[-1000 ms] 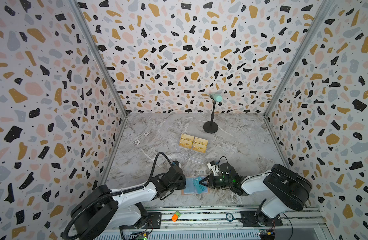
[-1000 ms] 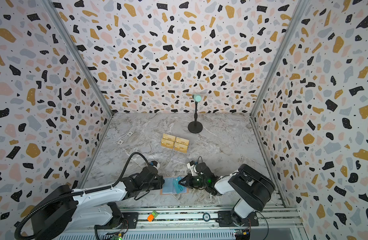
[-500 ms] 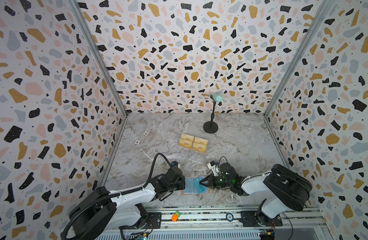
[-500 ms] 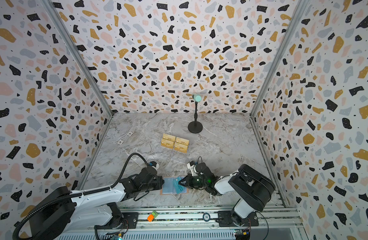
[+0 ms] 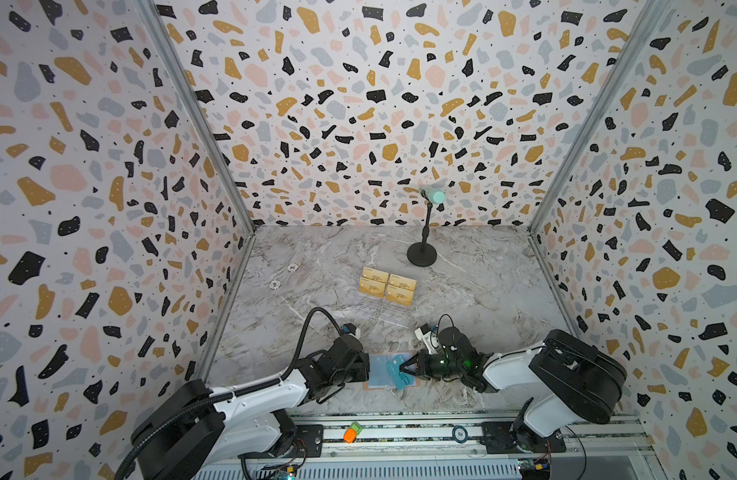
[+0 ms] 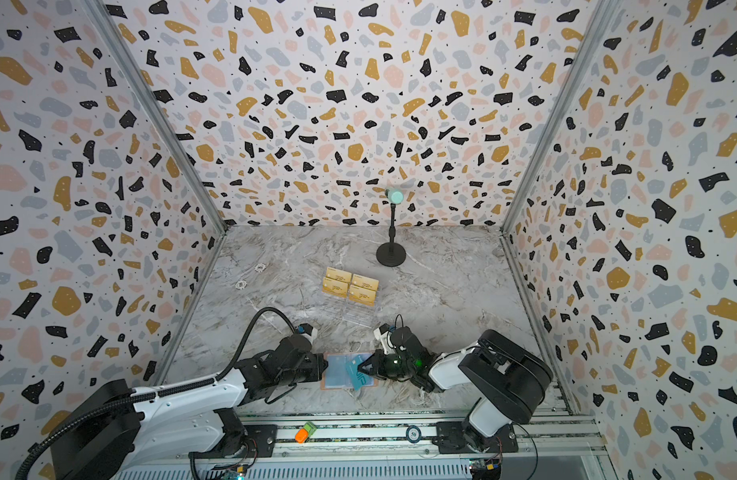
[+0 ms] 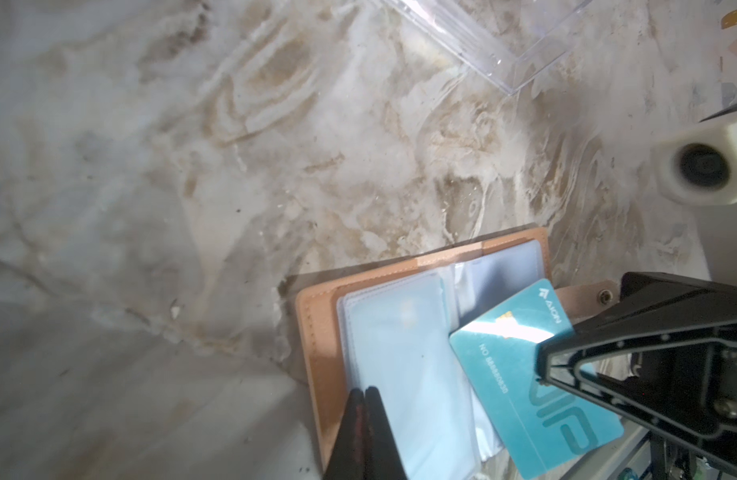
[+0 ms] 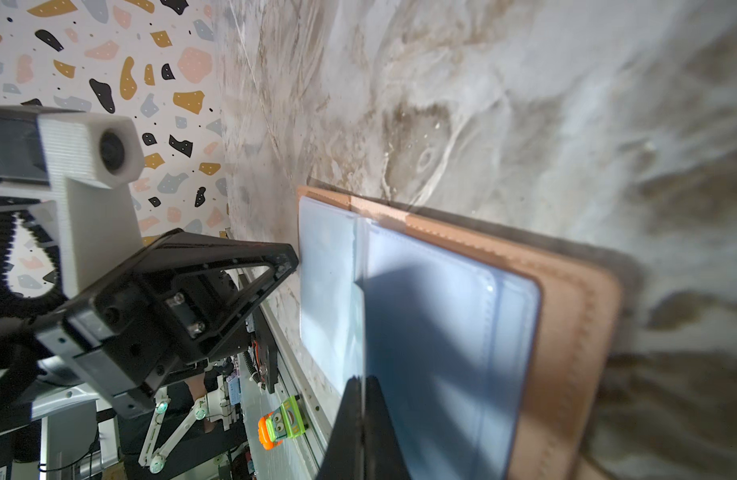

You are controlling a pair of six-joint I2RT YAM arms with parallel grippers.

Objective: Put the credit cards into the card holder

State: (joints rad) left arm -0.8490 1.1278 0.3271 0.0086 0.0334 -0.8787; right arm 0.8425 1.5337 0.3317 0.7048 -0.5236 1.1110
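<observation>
The salmon-pink card holder (image 5: 373, 384) (image 6: 329, 384) lies open near the table's front edge, its clear sleeves facing up. My left gripper (image 5: 367, 368) (image 7: 364, 390) is shut, and its tips rest on the holder's (image 7: 316, 332) left edge with nothing between them. My right gripper (image 5: 402, 368) (image 8: 362, 380) is shut on a teal "VIP" credit card (image 7: 503, 365) (image 6: 355, 376). That card is held tilted over the holder's (image 8: 566, 311) right half. Several gold credit cards (image 5: 387, 286) stand farther back.
The gold cards sit in a clear acrylic tiered rack (image 5: 393, 316) (image 7: 483, 41) at mid-table. A black stand with a teal head (image 5: 421, 253) is behind it. Two small white rings (image 5: 292, 267) lie back left. An orange and green toy (image 5: 352, 432) sits on the front rail.
</observation>
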